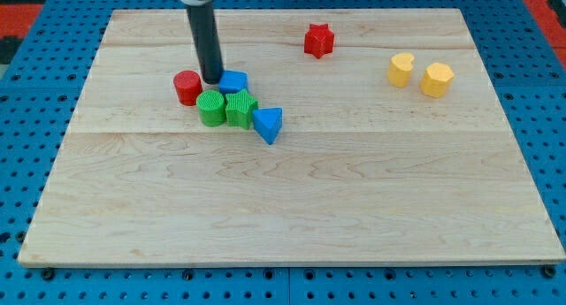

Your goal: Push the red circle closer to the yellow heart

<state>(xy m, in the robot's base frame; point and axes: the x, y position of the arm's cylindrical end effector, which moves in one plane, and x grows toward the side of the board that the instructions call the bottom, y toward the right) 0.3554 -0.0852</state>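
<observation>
Camera view: my tip beside red circle.

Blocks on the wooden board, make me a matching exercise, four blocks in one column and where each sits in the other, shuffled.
1. red circle
2. red star
3. blue triangle
4. yellow hexagon

A. farthest to the view's right
B. alone near the view's top
C. just left of my tip
D. right end of the cluster, nearest the view's bottom

Pairs: 1-C, 2-B, 3-D, 4-A
</observation>
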